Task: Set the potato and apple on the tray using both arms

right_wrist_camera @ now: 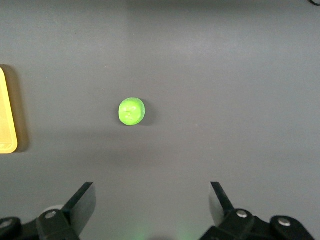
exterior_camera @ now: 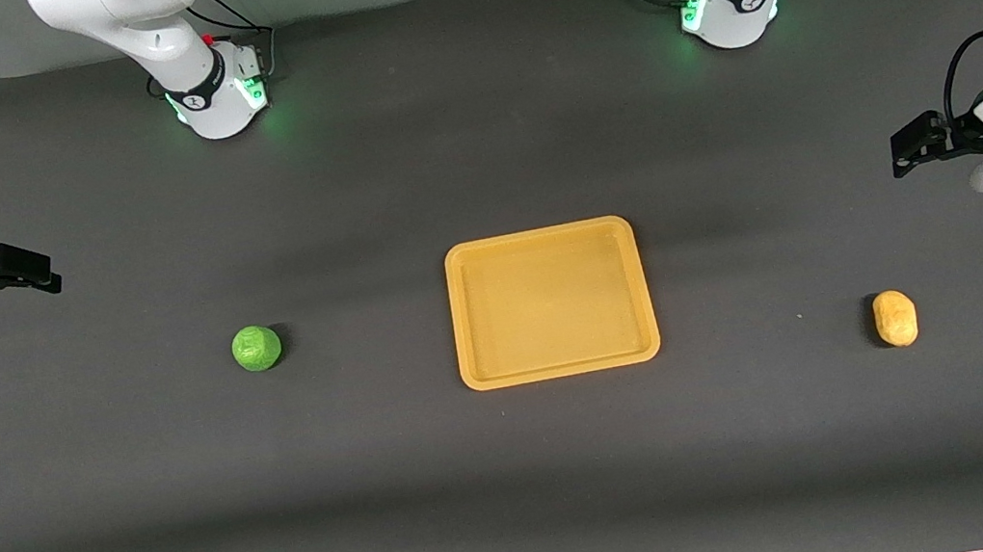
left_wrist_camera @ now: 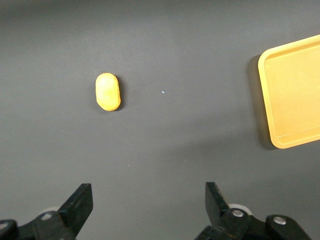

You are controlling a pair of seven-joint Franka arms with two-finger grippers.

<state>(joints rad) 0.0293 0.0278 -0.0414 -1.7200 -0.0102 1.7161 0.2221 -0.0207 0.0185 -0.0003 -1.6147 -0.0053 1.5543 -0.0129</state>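
Potato [exterior_camera: 894,318] lies well apart from left end effector [exterior_camera: 906,148].

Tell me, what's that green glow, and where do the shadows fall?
Front view: green lights glow on both arm bases, tinting the cloth; the apple casts a short shadow toward the tray. Left wrist view: the potato is sharp, softly shadowed.

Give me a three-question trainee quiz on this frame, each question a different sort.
1. True or false: the apple already lies on the tray.
2. Which item lies toward the left arm's end of the table? A) apple B) potato
3. Fill in: the left gripper and right gripper are both ____.

Key: 1 false; it rests on the table, apart from the tray. 2 B. 3 open, holding nothing.
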